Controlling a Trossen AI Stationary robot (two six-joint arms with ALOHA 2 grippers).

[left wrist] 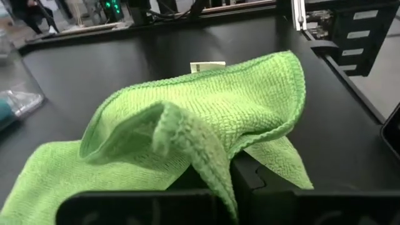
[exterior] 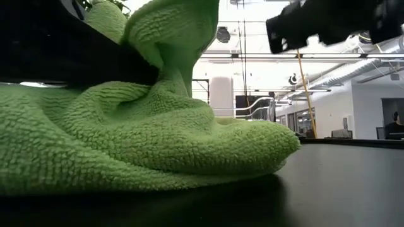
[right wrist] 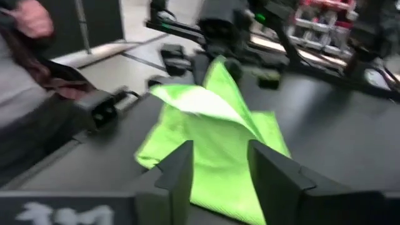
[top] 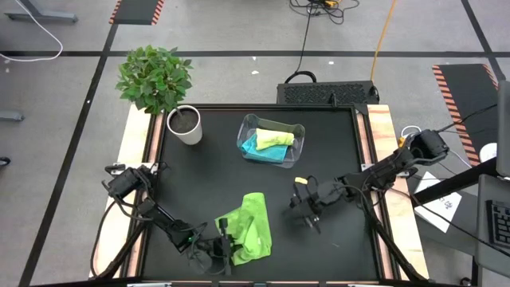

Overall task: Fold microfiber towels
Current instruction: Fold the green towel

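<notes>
Two robot arms fold a green towel (top: pixel 249 229) on a black table (top: pixel 215 171); job barely started.

Left gripper (top: pixel 225 249) is clamped on a raised fold of the green towel, at the table's near edge. Right gripper (top: pixel 307 215) hangs beside it, fingers apart, nothing betw. them. Towel is bunched, not yet flat or squared. Yellow-green towel (top: pixel 273 137) & blue towel (top: pixel 256 147) sit untouched in a clear bin (top: pixel 246 125) at the back. So approx. all 3 left to finish.
</notes>
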